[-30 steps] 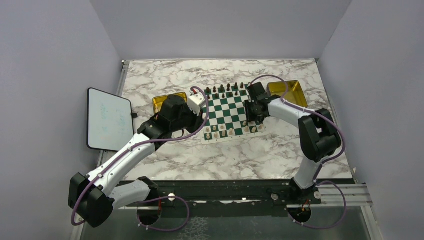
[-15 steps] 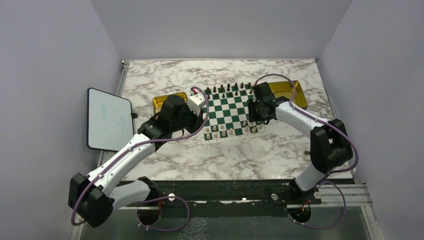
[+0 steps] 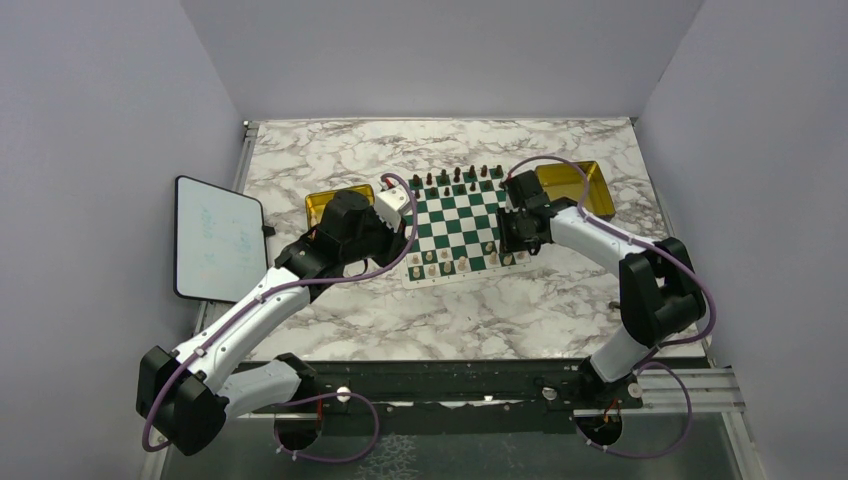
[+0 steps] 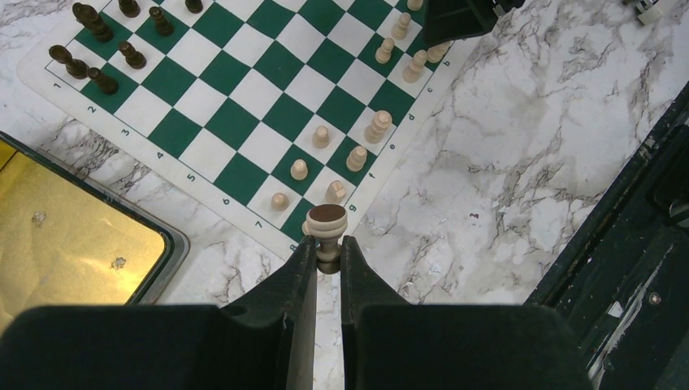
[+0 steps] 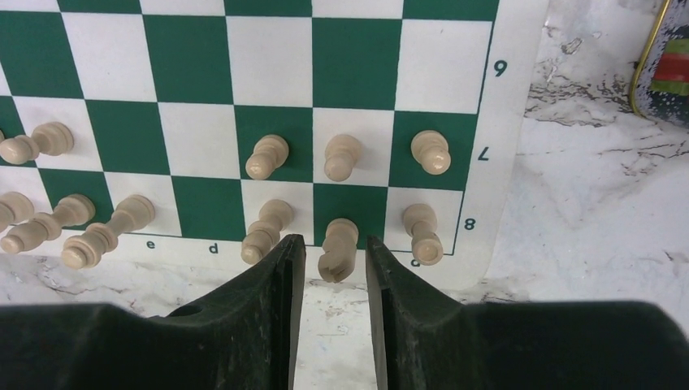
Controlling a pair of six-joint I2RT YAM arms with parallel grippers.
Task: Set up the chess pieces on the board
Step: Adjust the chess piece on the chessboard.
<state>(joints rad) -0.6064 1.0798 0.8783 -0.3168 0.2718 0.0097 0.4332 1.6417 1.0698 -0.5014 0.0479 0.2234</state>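
The green-and-white board (image 3: 460, 222) lies mid-table. Several cream chess pieces (image 3: 462, 262) stand along its two near rows. My left gripper (image 4: 327, 253) is shut on a cream piece (image 4: 327, 221), held base outward above the board's near-left corner (image 4: 302, 218). In the top view the left gripper (image 3: 403, 224) hangs by the board's left edge. My right gripper (image 5: 335, 253) is open, its jaws on either side of a cream piece (image 5: 338, 244) that stands on the nearest row, with a gap on each side. From above, the right gripper (image 3: 508, 246) is over the board's near-right part.
Dark brown pieces (image 3: 455, 180) fill the board's far rows. A gold tray (image 3: 325, 205) sits left of the board and another (image 3: 578, 185) at its right. A white tablet (image 3: 215, 238) lies at the table's left edge. Cream neighbours (image 5: 264, 231) (image 5: 422, 231) stand close beside the right jaws.
The right arm's elbow has swung out to the right and its gripper has shifted slightly toward the near row. The left arm has not moved.
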